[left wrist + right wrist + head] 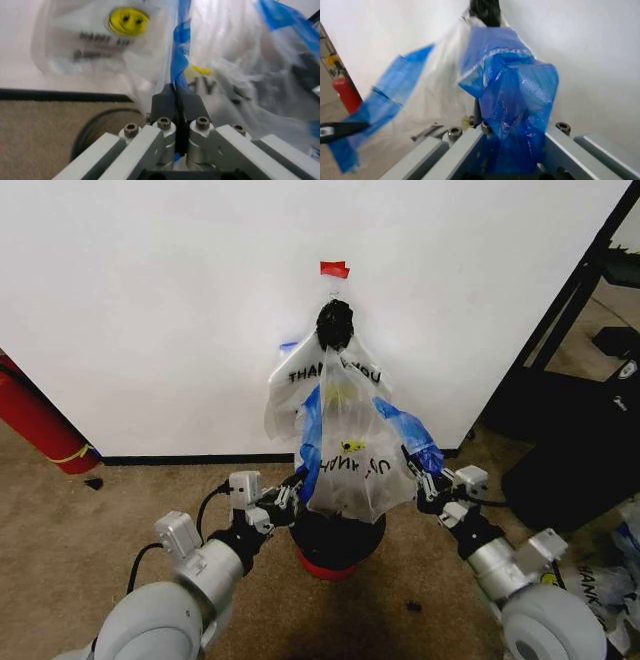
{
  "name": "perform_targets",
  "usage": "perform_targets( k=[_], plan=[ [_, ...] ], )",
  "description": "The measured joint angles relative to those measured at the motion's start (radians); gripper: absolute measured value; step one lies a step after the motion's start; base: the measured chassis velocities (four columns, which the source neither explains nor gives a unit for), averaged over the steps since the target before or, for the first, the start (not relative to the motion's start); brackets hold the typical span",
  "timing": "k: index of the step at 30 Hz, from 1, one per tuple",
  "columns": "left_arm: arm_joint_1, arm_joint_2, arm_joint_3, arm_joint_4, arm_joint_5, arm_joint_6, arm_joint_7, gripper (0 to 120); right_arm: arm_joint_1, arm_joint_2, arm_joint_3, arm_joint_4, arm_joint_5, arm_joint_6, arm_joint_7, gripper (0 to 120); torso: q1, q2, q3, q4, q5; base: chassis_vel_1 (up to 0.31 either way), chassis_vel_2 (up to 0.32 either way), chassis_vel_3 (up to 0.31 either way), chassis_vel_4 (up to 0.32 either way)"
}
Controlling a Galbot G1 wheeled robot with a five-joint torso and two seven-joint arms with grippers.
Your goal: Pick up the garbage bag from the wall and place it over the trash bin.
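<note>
The garbage bag (350, 450), whitish with blue handles, hangs spread between my two grippers in front of the wall (150, 300). My left gripper (293, 498) is shut on the bag's left blue edge; in the left wrist view its fingers (165, 103) pinch the blue strip (177, 56). At the other side, my right gripper (425, 480) is shut on the blue handle (515, 93), which drapes over and hides most of its fingers. The trash bin (340, 540), black with a red base, stands directly under the bag.
A second translucent bag with a black knotted top (335, 325) hangs on the wall behind, under a red tape mark (335, 269). A red fire extinguisher (35, 420) leans at the left. Black furniture (580, 430) and more bags (610, 580) crowd the right.
</note>
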Motion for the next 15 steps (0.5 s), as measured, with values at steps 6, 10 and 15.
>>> perform_targets(
  k=[6,10,15],
  plan=[
    [0.033,0.023,-0.075,0.001,-0.021,0.001,0.0,0,-0.068,-0.003,0.041,0.077,0.012,-0.004,0.003,0,0.0,0.0,0.0,0.0001,-0.0001,0.0,0.0,0.0,0.0],
    [0.064,0.033,-0.09,0.001,0.0,-0.002,0.002,0,-0.149,0.015,0.051,0.092,-0.017,0.008,-0.006,0,0.0,0.0,0.0,0.0002,-0.0001,0.0,0.0,0.0,0.0],
    [0.078,0.04,-0.116,0.001,0.036,-0.014,0.018,0,-0.171,0.018,0.056,0.092,-0.019,0.012,-0.011,0,0.0,0.0,0.0,0.0001,0.0,0.0,0.0,0.0,0.0]
  ],
)
